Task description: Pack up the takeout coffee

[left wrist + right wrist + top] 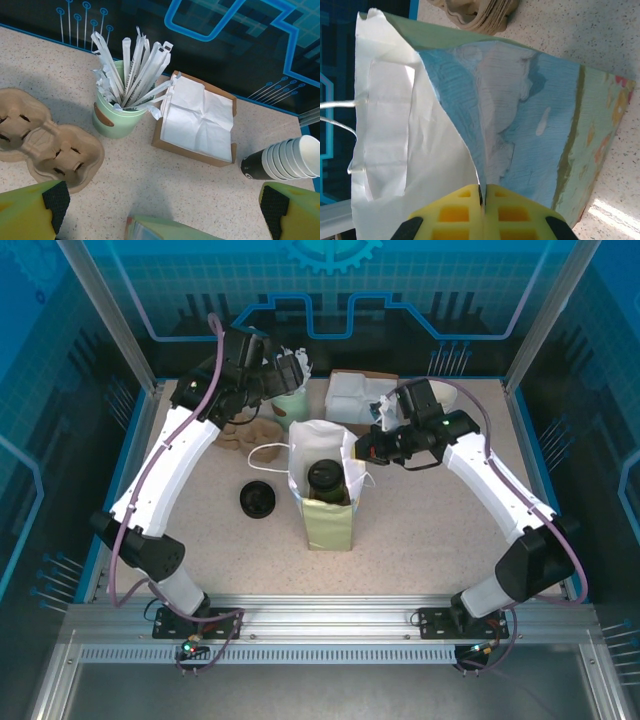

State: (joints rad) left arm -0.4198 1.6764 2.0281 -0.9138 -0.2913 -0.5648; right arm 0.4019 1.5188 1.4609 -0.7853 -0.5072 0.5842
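Observation:
The takeout coffee (325,480), a dark cup with a black lid, stands upright inside the open paper bag (330,520) in the middle of the table. My right gripper (366,452) is shut on the bag's right rim; in the right wrist view its yellow fingers (455,212) pinch the paper edge between the white lining and the blue-green printed side of the bag (535,115). My left gripper (288,370) hovers open at the back of the table, above the green cup of straws (117,115), with nothing between its fingers (35,210). The bag's top edge (165,230) shows below it.
A loose black lid (258,500) lies left of the bag. Brown pulp cup carriers (45,145) sit at the back left, a cardboard napkin box (197,122) behind the bag, and a stack of white-rimmed cups (287,160) stands upright at the back right.

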